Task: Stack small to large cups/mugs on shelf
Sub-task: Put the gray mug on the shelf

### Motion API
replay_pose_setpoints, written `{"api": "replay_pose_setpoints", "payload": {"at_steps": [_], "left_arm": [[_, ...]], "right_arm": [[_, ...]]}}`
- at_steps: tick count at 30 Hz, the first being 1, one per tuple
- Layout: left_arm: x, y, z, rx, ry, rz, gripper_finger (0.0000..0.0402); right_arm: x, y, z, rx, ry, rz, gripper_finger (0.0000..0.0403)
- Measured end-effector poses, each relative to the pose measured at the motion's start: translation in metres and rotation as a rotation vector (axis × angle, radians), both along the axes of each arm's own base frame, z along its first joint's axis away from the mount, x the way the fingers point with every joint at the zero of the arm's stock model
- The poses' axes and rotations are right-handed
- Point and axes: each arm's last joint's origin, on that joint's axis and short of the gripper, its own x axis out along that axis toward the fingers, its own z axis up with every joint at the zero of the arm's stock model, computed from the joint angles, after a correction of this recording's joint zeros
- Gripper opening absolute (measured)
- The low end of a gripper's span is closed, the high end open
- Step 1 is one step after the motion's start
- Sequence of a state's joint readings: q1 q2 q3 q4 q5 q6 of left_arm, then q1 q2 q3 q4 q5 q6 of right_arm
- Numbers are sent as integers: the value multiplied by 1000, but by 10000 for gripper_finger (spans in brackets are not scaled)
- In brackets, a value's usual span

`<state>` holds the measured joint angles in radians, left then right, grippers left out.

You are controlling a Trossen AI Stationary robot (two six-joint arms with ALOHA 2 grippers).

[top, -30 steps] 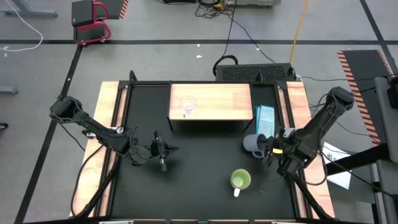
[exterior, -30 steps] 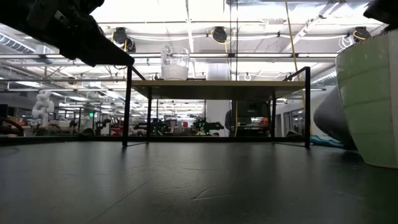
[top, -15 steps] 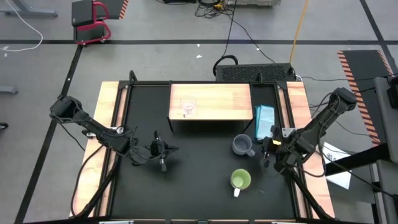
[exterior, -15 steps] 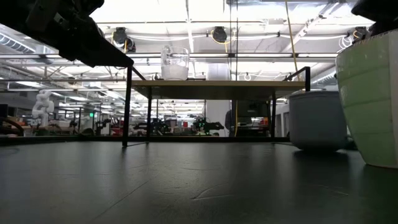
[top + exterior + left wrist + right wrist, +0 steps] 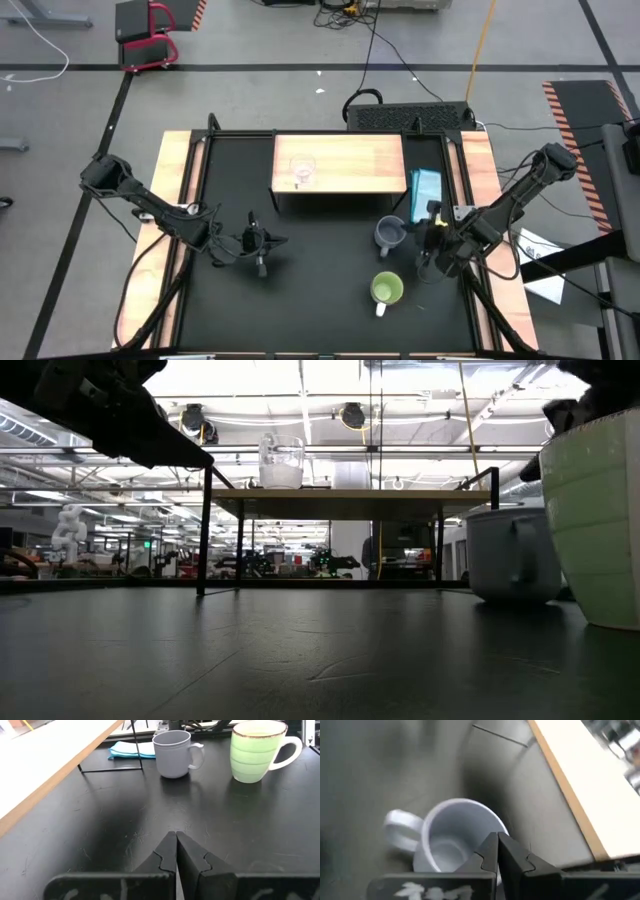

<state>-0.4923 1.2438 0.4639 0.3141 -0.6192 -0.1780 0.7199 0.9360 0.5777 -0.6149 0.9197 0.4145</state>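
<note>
The small clear glass cup (image 5: 301,170) stands on the light-wood shelf (image 5: 350,150), near its left end. The grey-blue mug (image 5: 389,233) stands upright on the black table in front of the shelf's right end. In the low view its handle (image 5: 522,550) faces the near side. The lime-green mug (image 5: 386,290) stands upright nearer the front edge, its white handle pointing near. My right gripper (image 5: 425,242) is shut, just right of the grey-blue mug (image 5: 455,840). My left gripper (image 5: 262,243) waits shut over the table's left half. My right gripper (image 5: 497,837) has its shut fingertips by the grey-blue mug's rim (image 5: 487,820), coming from the table's right. I cannot tell whether they touch it. The mug stands upright on the table.
A folded blue cloth (image 5: 426,188) lies right of the shelf, just behind the grey-blue mug. The shelf's black legs (image 5: 205,530) stand on the mat. Light-wood strips (image 5: 175,190) run along the table's left and right sides. The black mat between my left gripper and the mugs is bare.
The grey-blue mug lay tipped on its side against my right gripper. It now stands upright a little farther left, and has turned so that its handle faces near. My right gripper has shifted slightly toward the table's left and far edges.
</note>
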Motion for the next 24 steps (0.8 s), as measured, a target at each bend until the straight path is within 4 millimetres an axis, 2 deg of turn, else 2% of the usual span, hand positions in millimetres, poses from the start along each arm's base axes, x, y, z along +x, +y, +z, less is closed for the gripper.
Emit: {"api": "replay_pose_setpoints", "payload": {"at_steps": [4, 11, 24], "left_arm": [[0, 0, 0, 1, 1, 0, 8], [-1, 0, -2, 12, 22, 0, 8], [-1, 0, -2, 28, 28, -7, 8]], "right_arm": [[9, 5, 6, -29, -10, 111, 0], [23, -4, 23, 206, -26, 201, 9], [28, -33, 54, 382, 129, 158, 94]]}}
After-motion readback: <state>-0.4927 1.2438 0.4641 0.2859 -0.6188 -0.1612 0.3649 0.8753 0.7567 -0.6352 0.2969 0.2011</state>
